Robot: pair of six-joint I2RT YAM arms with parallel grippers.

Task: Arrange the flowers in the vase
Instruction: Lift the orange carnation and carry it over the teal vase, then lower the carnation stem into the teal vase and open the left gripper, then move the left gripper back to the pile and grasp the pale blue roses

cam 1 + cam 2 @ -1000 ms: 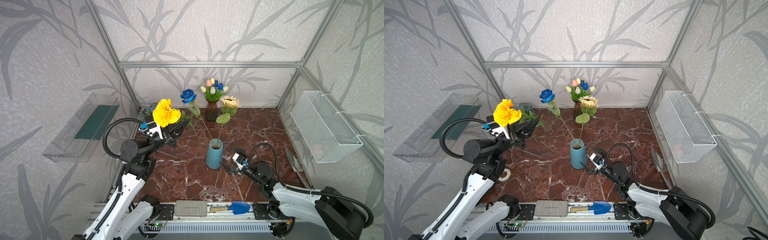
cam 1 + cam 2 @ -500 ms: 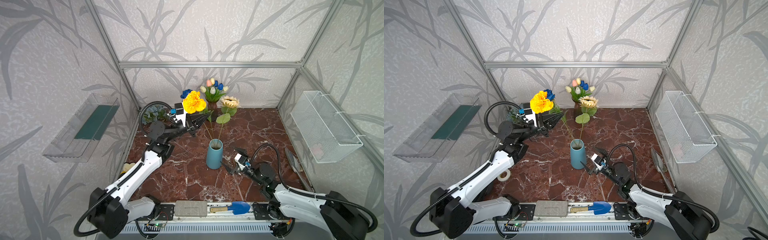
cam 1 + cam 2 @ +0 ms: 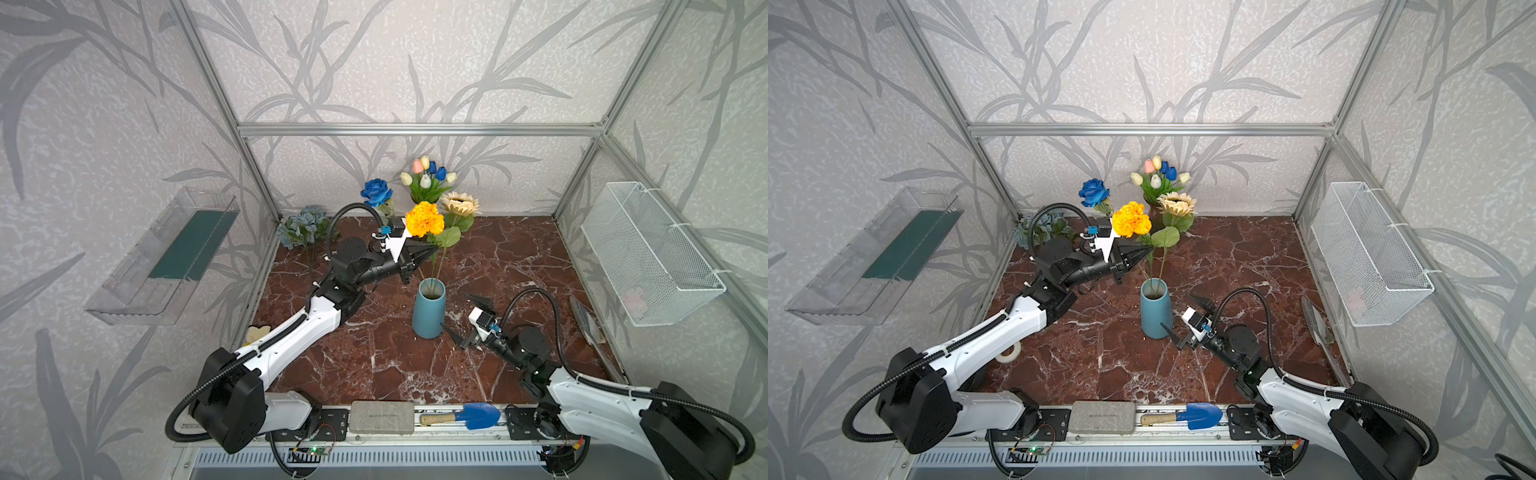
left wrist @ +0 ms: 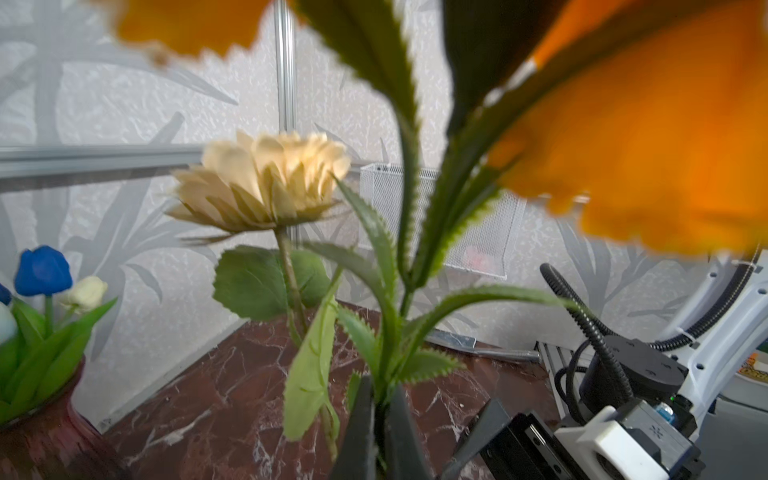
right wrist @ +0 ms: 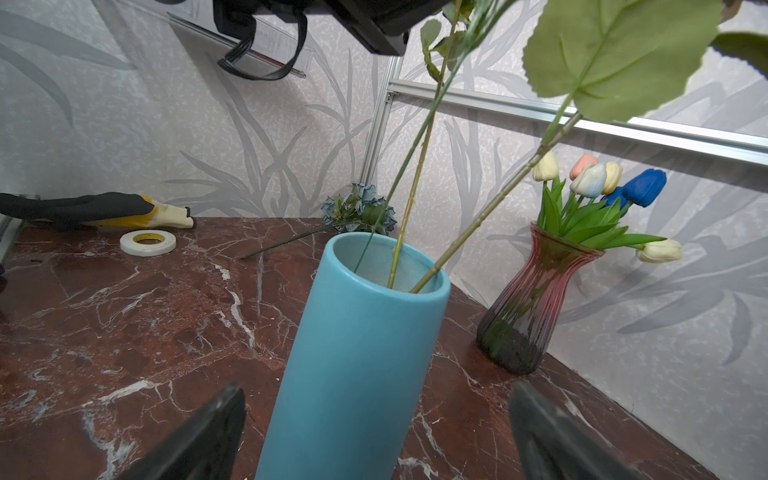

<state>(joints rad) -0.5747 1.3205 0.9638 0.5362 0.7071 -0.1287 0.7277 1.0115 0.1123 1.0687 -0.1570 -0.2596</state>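
The blue vase (image 3: 429, 309) (image 3: 1156, 309) (image 5: 365, 332) stands upright mid-table. It holds the stems of a deep-blue rose (image 3: 376, 192) (image 3: 1094, 193) and a cream daisy (image 3: 459, 203) (image 4: 266, 183). My left gripper (image 3: 432, 249) (image 3: 1146, 251) (image 4: 380, 415) hovers above the vase, shut on the stem of the orange bloom (image 3: 424, 219) (image 3: 1131, 219). In the right wrist view a thin dark stem reaches into the vase mouth beside the other two. My right gripper (image 3: 463, 318) (image 3: 1183, 316) (image 5: 376, 436) is open, its fingers just to the right of the vase. Dusty-blue roses (image 3: 303, 224) (image 5: 361, 208) lie at the back left.
Tulips (image 3: 428, 174) (image 5: 594, 178) fill a red glass vase (image 5: 536, 299) at the back wall. A tape roll (image 3: 1009, 355) (image 5: 147, 242) and a glove (image 5: 95, 210) lie at the left edge. A wire basket (image 3: 648, 253) hangs on the right wall. A blue trowel (image 3: 465, 415) and grey block (image 3: 381, 417) sit on the front rail.
My left arm has swung right from the table's left side, carrying the orange bloom to above the vase. The right gripper has stayed open beside the vase.
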